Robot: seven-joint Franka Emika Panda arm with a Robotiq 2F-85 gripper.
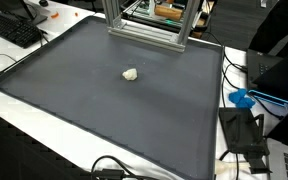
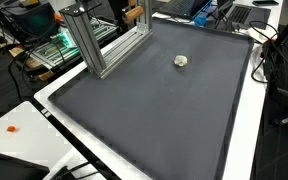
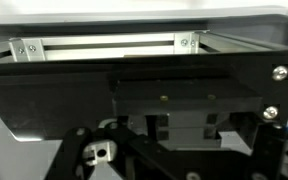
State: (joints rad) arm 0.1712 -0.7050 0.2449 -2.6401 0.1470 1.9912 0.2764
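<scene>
A small whitish lump (image 1: 130,74) lies alone on a dark grey mat (image 1: 104,115); it also shows in an exterior view (image 2: 181,61) on the same mat (image 2: 154,115). The arm and gripper do not show in either exterior view. In the wrist view, dark gripper parts (image 3: 169,140) fill the lower picture, close against black metal plates and an aluminium bar (image 3: 104,45). The fingertips are lost in the dark, so I cannot tell whether they are open or shut. Nothing shows between them.
An aluminium frame (image 1: 149,30) stands at the mat's far edge, also seen in an exterior view (image 2: 99,45). A keyboard (image 1: 14,30), cables, a blue item (image 1: 242,98) and black devices (image 1: 246,130) lie around the mat. A small orange item (image 2: 12,129) sits on the white table.
</scene>
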